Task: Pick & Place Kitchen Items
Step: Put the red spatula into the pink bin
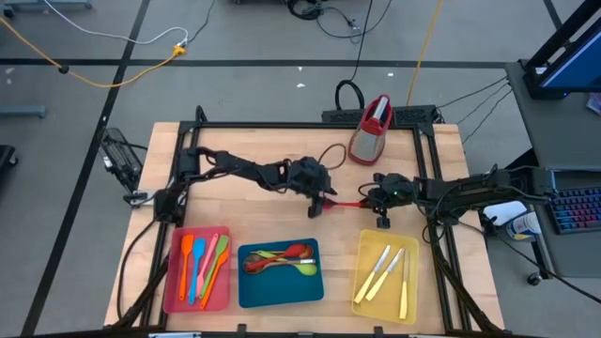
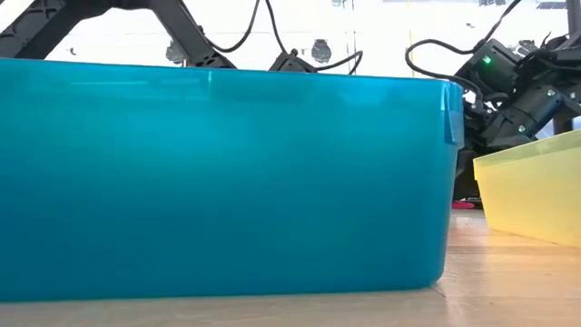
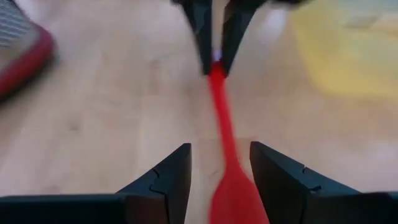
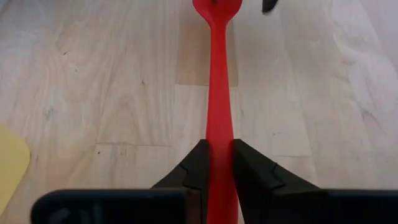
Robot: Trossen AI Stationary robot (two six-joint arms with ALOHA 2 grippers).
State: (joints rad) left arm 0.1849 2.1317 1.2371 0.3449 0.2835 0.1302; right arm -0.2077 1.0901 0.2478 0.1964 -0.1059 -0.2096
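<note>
While the red spatula [image 1: 349,202] hangs level above the middle of the counter [image 1: 254,202], it bridges the two hands. The right hand [image 1: 373,201] is clamped on the handle end, its two dark fingers [image 4: 194,167] pressed against either side of the slim red shaft. The left hand [image 1: 322,204] faces it from the other side with its fingers [image 3: 169,177] partly open; the spatula's broad blade lies in the gap between them, touching neither as far as the left wrist view shows. The spatula thus runs straight from one hand to the other, held only at the right end. Nearer the front edge of the counter sit a red tray [image 1: 172,286] with orange, blue, pink and green spatulas, a blue tray [image 1: 280,291] with spoons, and a yellow tray [image 1: 362,282] with cream knives. A red-topped grater [image 1: 372,131] stands at the back.
</note>
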